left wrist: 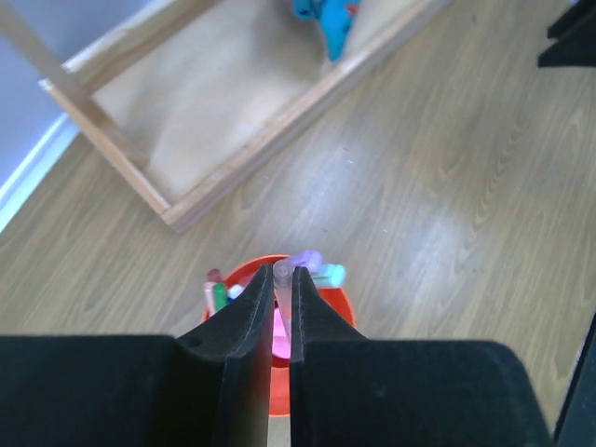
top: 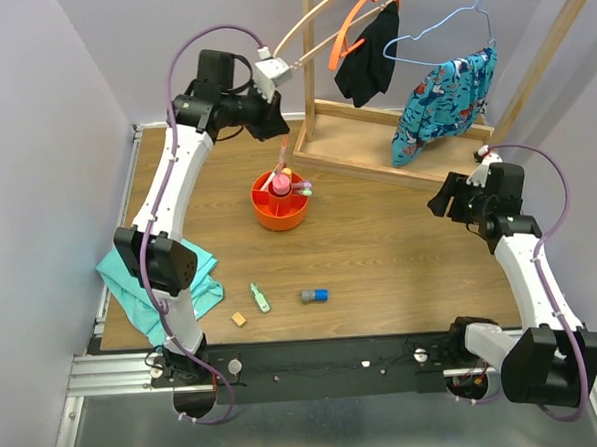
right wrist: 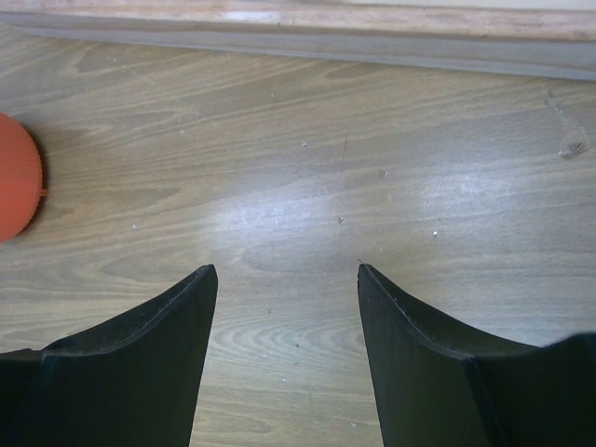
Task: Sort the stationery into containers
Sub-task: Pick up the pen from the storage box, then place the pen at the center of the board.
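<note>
Wooden surface (top: 400, 258), lilac walls (top: 34, 147), clothes rack (top: 374, 144) behind.
Pinched pink marker (top: 283, 156) in closed left tool (left wrist: 282, 272) above orange organiser (top: 278, 218); held right tool (right wrist: 287, 270) wide, empty.

Left arm (top: 171, 185): reaching far forward, left gripper (left wrist: 282, 270) aimed more sideways than down, fingers pinched on thin pink marker (top: 283, 156). Right arm (top: 526, 262): reaching forward, right gripper (right wrist: 287, 270) jaws apart.

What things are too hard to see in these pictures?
1. Left wrist view: the left tool covers most of the orange organiser, so its compartments are hidden.
2. Right wrist view: the left edge cuts off the organiser; only a sliver shows.
3. Top view: the tan cube and blue-grey piece are too small to identify.
</note>
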`<action>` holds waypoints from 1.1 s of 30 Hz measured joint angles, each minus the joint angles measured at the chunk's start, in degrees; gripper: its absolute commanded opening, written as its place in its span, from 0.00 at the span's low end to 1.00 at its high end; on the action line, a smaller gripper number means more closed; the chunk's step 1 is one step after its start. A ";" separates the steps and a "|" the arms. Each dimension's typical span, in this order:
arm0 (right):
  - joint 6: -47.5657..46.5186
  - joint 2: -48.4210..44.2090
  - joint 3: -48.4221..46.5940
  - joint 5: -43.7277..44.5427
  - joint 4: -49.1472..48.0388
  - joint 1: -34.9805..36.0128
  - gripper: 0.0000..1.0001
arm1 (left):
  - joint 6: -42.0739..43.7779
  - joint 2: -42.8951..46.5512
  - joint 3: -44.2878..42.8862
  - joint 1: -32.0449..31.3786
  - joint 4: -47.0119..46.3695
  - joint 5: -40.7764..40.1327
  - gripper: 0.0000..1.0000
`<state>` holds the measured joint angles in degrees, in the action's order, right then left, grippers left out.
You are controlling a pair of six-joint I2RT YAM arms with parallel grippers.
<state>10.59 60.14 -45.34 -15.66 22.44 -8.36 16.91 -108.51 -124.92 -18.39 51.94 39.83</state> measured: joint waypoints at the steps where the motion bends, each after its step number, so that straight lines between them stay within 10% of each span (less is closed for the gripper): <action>1: -0.04 0.33 -0.35 0.17 -0.02 0.00 0.70 | -0.63 0.11 0.48 0.94 -1.18 0.59 0.09; 26: -2.51 4.33 -4.52 2.51 0.33 -1.14 0.70 | -2.54 -0.81 19.78 9.33 -18.18 2.69 0.09; 33: -2.69 5.22 -4.66 2.51 0.31 -1.14 0.70 | -1.68 -1.14 24.17 9.66 -19.02 2.10 0.33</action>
<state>7.90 65.36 -50.00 -13.15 22.74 -9.50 15.22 -109.65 -100.75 -8.73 32.93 41.93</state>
